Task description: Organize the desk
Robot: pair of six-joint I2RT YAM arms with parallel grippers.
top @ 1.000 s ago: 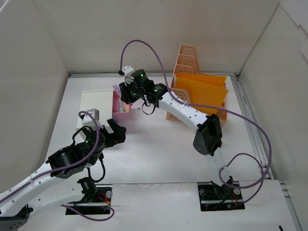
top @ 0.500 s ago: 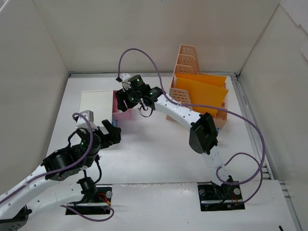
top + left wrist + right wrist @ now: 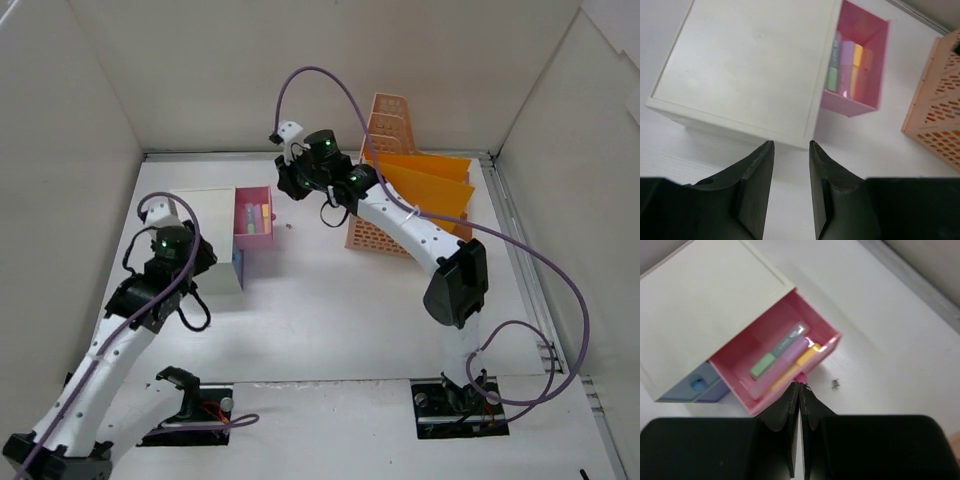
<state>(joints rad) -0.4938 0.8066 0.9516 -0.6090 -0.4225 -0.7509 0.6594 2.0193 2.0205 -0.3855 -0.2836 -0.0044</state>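
Three plain white walls box in the matte white desk, spread flat beneath the left gripper, slightly parted and empty, and the right gripper, pressed closed on nothing.

A matte white desk is lying smooth beneath a drawer unit whose white plastic top is showing a dull finish. The unit's pink drawer is gleaming as glossy plastic. Right of the unit, a peach lattice rack of moulded plastic is holding smooth orange folders. Behind the unit, a thin metal edge strip is glinting faintly.
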